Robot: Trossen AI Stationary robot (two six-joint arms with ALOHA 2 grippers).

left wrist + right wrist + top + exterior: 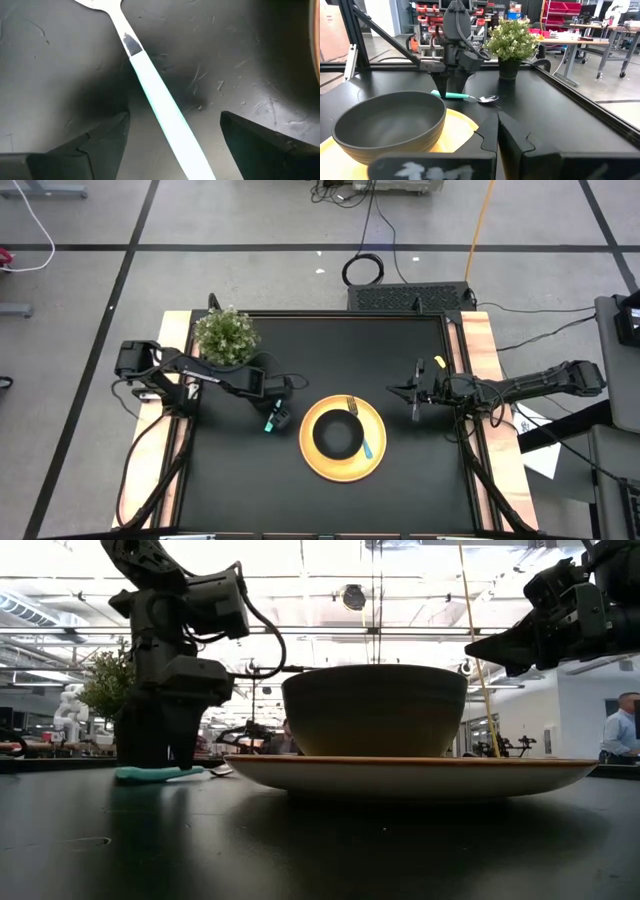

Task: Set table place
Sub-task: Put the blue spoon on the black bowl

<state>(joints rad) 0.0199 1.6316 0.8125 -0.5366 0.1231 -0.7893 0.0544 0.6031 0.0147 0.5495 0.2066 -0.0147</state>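
A teal-handled spoon (160, 105) lies flat on the black table (240, 480), just left of the yellow plate (375, 465). My left gripper (270, 418) points down over the spoon's handle. It is open, with one finger on each side of the handle (175, 140), not touching it. The black bowl (337, 436) stands on the plate. A teal-handled fork (362, 435) lies on the plate's right part beside the bowl. My right gripper (415, 393) is shut and empty, above the table to the right of the plate, and it also shows in the right wrist view (497, 125).
A small green potted plant (226, 335) stands at the table's far left corner, behind my left arm. Bare black table lies in front of the plate and to its right. Wooden strips (480, 360) run along the short sides. A person (620, 730) is in the room behind.
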